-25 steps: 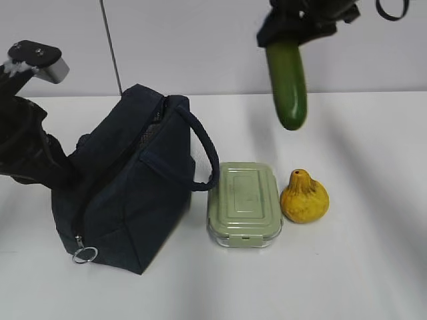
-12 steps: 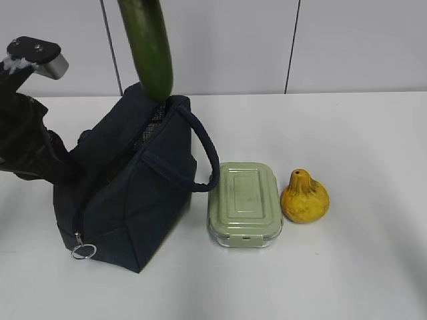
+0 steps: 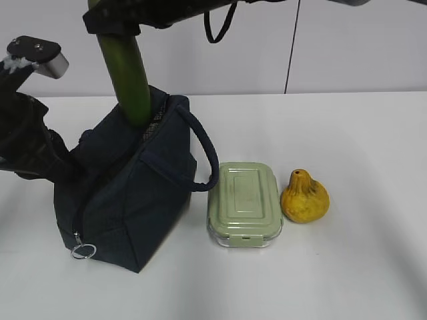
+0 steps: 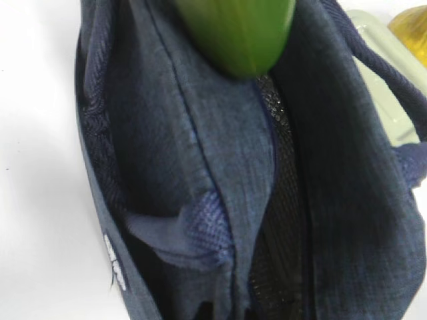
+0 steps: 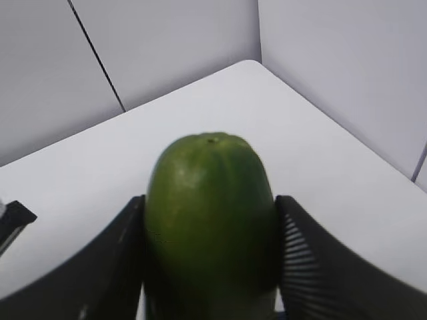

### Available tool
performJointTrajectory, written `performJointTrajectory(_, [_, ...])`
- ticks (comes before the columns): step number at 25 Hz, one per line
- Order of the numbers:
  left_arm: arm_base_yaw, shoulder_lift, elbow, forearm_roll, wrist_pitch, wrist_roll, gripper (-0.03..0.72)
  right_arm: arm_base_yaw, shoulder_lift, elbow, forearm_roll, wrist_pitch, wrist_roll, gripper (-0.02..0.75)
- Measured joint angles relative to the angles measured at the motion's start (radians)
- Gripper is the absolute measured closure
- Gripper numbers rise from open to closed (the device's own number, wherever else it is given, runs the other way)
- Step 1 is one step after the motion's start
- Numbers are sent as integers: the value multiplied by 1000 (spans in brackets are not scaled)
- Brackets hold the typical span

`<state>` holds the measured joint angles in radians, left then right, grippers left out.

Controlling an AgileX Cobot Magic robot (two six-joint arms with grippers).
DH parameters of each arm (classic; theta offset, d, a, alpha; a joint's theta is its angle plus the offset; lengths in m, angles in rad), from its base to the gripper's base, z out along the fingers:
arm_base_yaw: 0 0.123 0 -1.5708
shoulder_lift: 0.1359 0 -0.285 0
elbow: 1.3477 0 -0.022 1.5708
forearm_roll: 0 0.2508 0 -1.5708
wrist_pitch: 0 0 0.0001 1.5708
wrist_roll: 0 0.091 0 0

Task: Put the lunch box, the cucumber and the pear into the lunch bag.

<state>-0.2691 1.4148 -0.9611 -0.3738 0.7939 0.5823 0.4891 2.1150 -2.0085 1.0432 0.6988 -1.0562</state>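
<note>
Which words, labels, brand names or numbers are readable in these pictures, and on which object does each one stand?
No text can be read.
Lunch bag: a small white mark on its outer side in the left wrist view, too blurred to read.
Lunch box: raised lines on the lid, no readable letters.
Cucumber and pear: no labels.

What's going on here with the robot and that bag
The right gripper is shut on the cucumber and holds it upright over the lunch bag, its lower end right at the bag's open top. The left arm is at the bag's left side; its gripper is shut on the bag's left edge, holding the bag. The lunch box and the pear sit side by side on the table to the right of the bag, not yet packed.
</note>
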Motion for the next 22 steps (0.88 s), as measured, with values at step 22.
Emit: performJointTrajectory(22, [0, 0, 0, -2, 0, 0, 685, -141, -80, 0, -530, 222, 431, 189])
